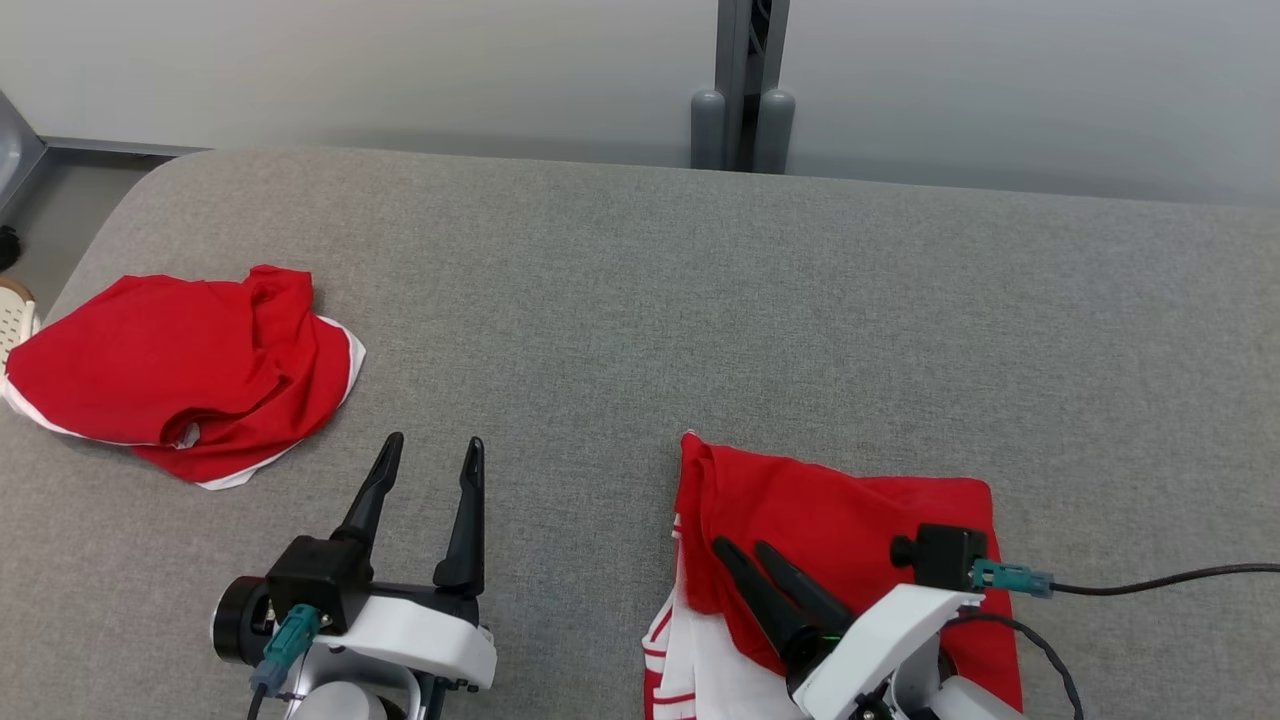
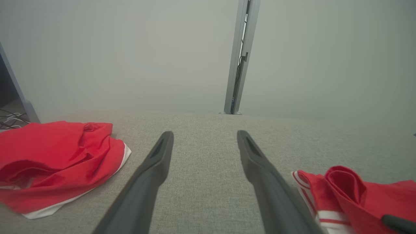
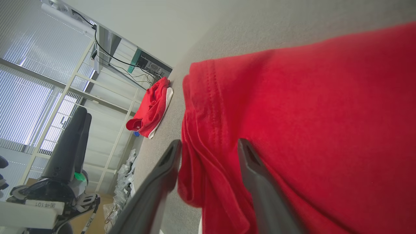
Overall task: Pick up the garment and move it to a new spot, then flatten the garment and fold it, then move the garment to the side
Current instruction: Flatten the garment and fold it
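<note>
Biggest worry: the right gripper (image 1: 740, 545) lies low over the folded garment (image 1: 840, 510) with its fingers spread apart; in the right wrist view the thick left edge of the cloth sits in the gap between them, but nothing's pinched, so it's holding nothing right now. If it closes on just the top layer and drags, I reckon the fold peels open and needs redoing; too shallow a bite on that hem and the cloth probably slips out partway across the table (image 1: 700, 300). The left gripper (image 1: 435, 440) is wide open and empty over bare table, so it's no help pinning things down. There's also a crumpled garment (image 1: 180, 370) well off on the robot's left; shove the folded one that way and the two could tangle.

The folded one sits near the front edge on the robot's right, under the right gripper. It's bright red and roughly rectangular; its right edge is fairly straight and its left edge is bunched into a fat roll; a white bit with red stripes pokes out at the near left corner. It looks thin and floppy, with a stitched hem.
</note>
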{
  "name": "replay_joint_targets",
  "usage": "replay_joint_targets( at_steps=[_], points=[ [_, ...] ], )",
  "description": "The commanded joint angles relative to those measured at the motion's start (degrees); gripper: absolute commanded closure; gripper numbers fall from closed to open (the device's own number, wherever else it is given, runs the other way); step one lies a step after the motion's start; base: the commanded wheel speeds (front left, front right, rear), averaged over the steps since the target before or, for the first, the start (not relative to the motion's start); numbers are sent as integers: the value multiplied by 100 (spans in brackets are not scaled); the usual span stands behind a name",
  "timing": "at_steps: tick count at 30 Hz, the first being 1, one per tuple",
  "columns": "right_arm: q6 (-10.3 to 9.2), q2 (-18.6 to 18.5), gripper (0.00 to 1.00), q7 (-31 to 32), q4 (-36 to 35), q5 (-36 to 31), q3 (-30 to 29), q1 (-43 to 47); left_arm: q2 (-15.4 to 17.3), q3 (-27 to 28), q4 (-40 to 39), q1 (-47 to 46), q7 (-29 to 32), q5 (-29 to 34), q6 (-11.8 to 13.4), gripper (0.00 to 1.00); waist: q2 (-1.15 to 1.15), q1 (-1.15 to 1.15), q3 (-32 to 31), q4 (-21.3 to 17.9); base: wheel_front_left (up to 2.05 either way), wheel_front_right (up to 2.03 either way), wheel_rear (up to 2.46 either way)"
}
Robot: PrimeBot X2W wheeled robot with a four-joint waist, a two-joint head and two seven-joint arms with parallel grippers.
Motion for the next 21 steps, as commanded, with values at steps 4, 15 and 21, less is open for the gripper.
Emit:
replay_joint_targets(
  at_steps=[4, 15, 21],
  points=[
    [5, 89, 0, 32, -89, -47, 122, -168, 19, -11, -27, -142, -22, -52, 65, 0, 0, 0, 42, 3, 0, 0, 0],
    [5, -26, 0, 66, -722, -139, 82, -182, 19, -29, -9, -65, -22, -186, 143, 0, 0, 0, -147, -20, 0, 0, 0],
    [5, -488, 0, -207, -983, -575, -486, -319, 21, -1, -34, -5, -22, -187, 157, 0, 0, 0, -273, -143, 0, 0, 0]
  ],
)
